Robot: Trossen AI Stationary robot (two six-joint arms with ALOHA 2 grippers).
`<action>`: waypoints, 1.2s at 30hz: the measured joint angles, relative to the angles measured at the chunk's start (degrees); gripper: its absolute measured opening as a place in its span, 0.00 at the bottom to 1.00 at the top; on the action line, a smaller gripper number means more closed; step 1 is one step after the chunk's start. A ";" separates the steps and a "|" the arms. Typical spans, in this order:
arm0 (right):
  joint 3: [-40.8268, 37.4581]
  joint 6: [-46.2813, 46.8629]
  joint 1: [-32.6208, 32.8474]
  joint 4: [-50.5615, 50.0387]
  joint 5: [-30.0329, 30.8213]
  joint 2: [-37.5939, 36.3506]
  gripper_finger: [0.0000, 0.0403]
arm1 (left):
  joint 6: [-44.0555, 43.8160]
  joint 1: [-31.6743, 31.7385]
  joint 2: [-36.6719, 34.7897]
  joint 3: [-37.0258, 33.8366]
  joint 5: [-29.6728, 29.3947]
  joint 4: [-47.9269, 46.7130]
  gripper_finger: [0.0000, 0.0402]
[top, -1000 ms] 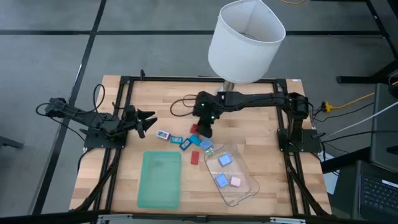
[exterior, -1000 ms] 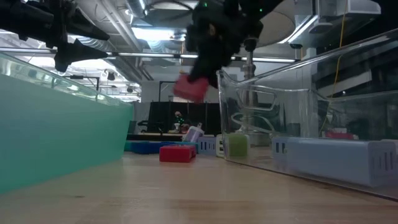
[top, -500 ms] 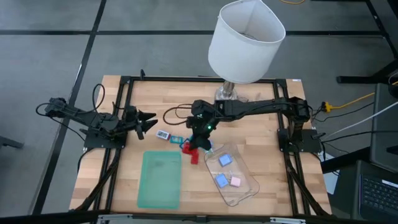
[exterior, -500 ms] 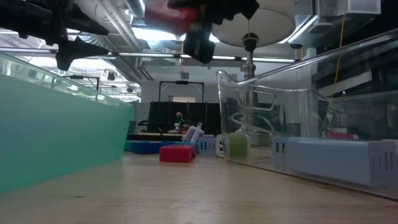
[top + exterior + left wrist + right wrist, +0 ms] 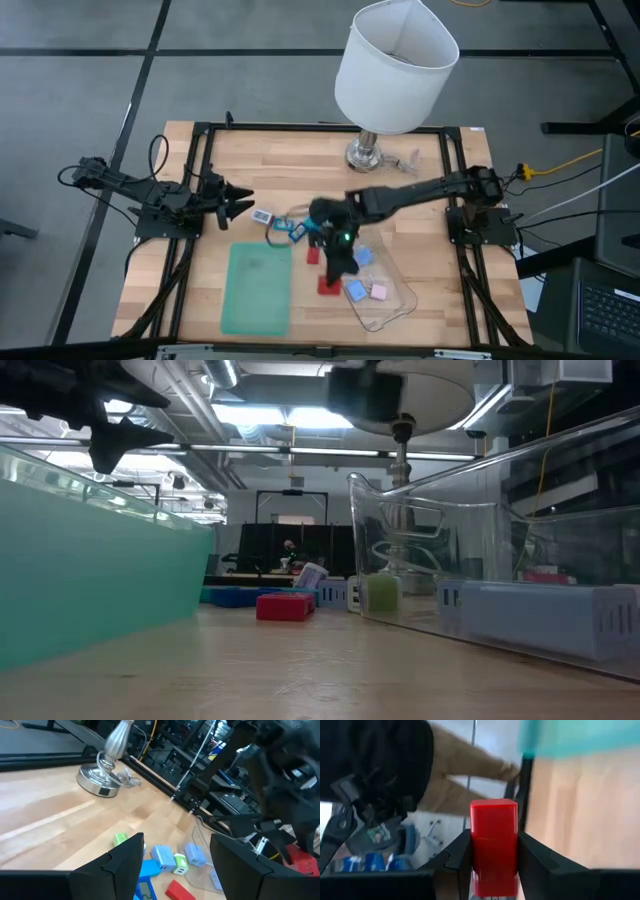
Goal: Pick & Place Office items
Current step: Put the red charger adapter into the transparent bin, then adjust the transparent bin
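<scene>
While the right gripper point(image 5: 331, 283) stays clamped on the red block point(image 5: 493, 846), just left of the tub point(image 5: 395, 300) at its near end, shift it right over the tub w/o clipping the rim, then release low. Left gripper point(image 5: 245, 201) waits at left edge, fingers apart, empty. Vs a sec ago: block carried from far side of the item cluster point(image 5: 290, 228) toward the near side.

The right gripper point(image 5: 329, 285) holds a red piece point(image 5: 327, 286) between the green tray point(image 5: 256, 290) and the clear tub point(image 5: 392, 300); the left gripper point(image 5: 243, 201) waits at the tabletop's point(image 5: 300, 170) left edge.
</scene>
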 joint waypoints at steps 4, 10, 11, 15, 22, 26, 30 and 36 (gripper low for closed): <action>0.00 1.43 5.25 -5.02 2.64 0.00 0.30 | -0.23 0.00 0.01 0.00 0.29 0.00 0.56; 0.00 -0.94 10.77 -19.08 16.07 -0.01 0.30 | -0.41 -0.01 0.01 0.00 0.14 0.01 0.56; 0.00 -1.59 11.36 -21.92 19.77 -0.02 0.30 | -0.41 0.00 0.01 0.00 0.07 0.00 0.56; 0.00 -2.90 12.40 -30.00 30.89 0.02 0.30 | -0.41 0.00 0.01 0.00 -0.84 0.00 0.56; 0.00 0.98 13.41 -30.93 40.76 0.17 0.30 | -1.86 -0.02 0.01 0.00 -1.33 0.35 0.56; 0.00 4.55 15.13 -30.99 43.88 0.17 0.47 | -3.01 -0.01 0.00 0.00 -1.21 0.15 0.56; 0.00 7.89 16.40 -30.94 45.68 0.17 0.72 | -3.60 0.00 0.00 0.00 -0.96 -0.02 0.56; 0.00 15.98 17.95 -30.11 49.80 0.14 0.81 | -4.89 -0.02 0.22 0.00 0.76 -0.01 0.56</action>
